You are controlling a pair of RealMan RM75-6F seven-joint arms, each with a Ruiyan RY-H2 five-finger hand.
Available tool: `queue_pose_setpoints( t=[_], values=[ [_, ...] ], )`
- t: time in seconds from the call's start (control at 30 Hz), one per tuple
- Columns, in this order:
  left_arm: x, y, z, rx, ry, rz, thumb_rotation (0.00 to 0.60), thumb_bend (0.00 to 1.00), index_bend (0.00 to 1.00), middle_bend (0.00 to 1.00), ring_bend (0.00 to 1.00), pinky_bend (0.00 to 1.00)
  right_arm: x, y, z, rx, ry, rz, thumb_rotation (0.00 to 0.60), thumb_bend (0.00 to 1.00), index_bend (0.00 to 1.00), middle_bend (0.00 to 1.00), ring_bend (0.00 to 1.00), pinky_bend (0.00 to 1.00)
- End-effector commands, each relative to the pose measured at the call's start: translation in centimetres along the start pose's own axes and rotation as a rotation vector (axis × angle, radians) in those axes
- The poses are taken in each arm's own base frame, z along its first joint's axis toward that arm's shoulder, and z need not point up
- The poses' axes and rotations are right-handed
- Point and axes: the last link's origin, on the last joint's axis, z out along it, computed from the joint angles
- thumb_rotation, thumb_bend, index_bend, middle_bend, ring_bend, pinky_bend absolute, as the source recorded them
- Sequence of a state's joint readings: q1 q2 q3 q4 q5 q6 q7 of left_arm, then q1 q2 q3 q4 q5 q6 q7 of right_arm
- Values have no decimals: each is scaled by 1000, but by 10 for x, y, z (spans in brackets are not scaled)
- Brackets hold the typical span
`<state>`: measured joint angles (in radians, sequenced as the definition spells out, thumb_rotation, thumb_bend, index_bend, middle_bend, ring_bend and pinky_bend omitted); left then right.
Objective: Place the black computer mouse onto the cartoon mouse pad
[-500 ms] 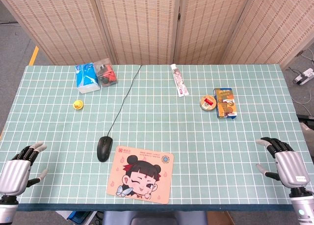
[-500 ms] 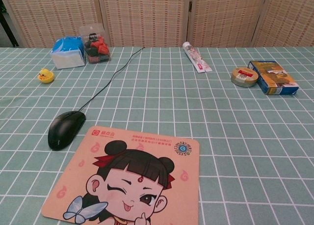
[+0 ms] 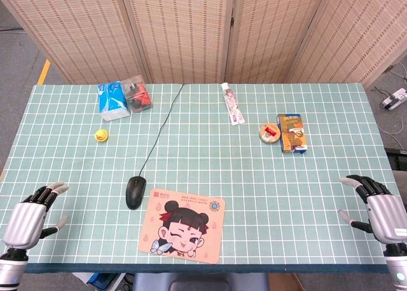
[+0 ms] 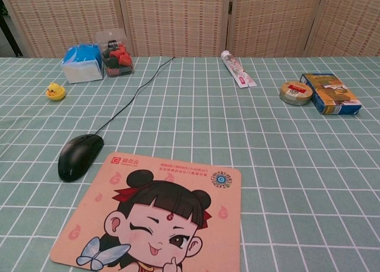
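Observation:
The black computer mouse (image 3: 135, 192) (image 4: 79, 155) lies on the green checked table just left of the cartoon mouse pad (image 3: 183, 225) (image 4: 155, 215), touching or nearly touching its left edge. Its cable (image 3: 160, 129) runs back across the table. My left hand (image 3: 30, 217) sits at the near left corner, fingers apart and holding nothing, well left of the mouse. At the near right corner my right hand (image 3: 378, 208) is likewise spread and empty. Neither hand shows in the chest view.
At the back left stand a blue tissue pack (image 3: 112, 100), a clear box of red and black items (image 3: 138, 94) and a small yellow duck (image 3: 100, 135). A tube (image 3: 233, 104), a tape roll (image 3: 269, 133) and a blue-orange box (image 3: 292, 133) lie toward the back right.
The left hand has moved slightly inward and forward, the right one shifting outward. The mouse and pad have not moved.

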<state>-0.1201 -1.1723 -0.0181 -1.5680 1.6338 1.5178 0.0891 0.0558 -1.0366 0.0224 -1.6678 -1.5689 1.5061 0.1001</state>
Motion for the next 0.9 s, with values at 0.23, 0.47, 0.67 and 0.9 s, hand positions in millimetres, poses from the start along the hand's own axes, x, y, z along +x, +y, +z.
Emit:
queue_pose_setpoints(
  t=[0.23,0.47,0.67,0.9],
  values=[
    [9,10,36,-198,107,65,600,251,351,736,708,873,4,2,1,-3,4,16,600,161,271,254,195,277],
    [6,35,47,-336,-37,61,600,287,340,1000,998,1000,6,3,1,-3,5,22,600,161,271,262,195,277],
    [8,61,62,-395,-129,113,600,487,307,1000,1000,1000,6,2,0,2,1,24,600,161,272,265,195,278],
    [-1,88,79,-439,-237,177,600,597,264,1000,1000,1000,9,4,-1,-4,12,30,600,161,272,270,195,279]
  ],
)
